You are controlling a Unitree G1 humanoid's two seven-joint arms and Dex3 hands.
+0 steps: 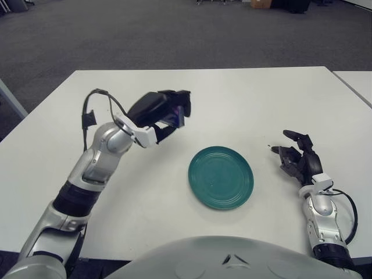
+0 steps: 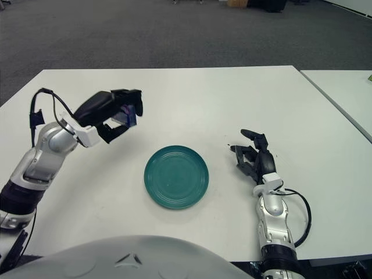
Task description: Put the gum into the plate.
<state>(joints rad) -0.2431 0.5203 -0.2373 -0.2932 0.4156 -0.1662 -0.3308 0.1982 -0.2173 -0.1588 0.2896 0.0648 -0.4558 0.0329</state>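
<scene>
Colours we see on the table

We see a plain white table (image 1: 244, 99) carrying a teal-green plate (image 1: 221, 176) with faint concentric rings. Our left hand (image 1: 165, 113) is black on a silver forearm with a white wrist band; the gum (image 1: 178, 118) in it shows blue-purple. Our right hand (image 1: 296, 156) is black too. The carpet (image 1: 145, 35) is speckled dark grey.

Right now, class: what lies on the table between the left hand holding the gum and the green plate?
Nothing: in both eye views only bare white table separates the left hand, clutching the gum, from the plate.
</scene>
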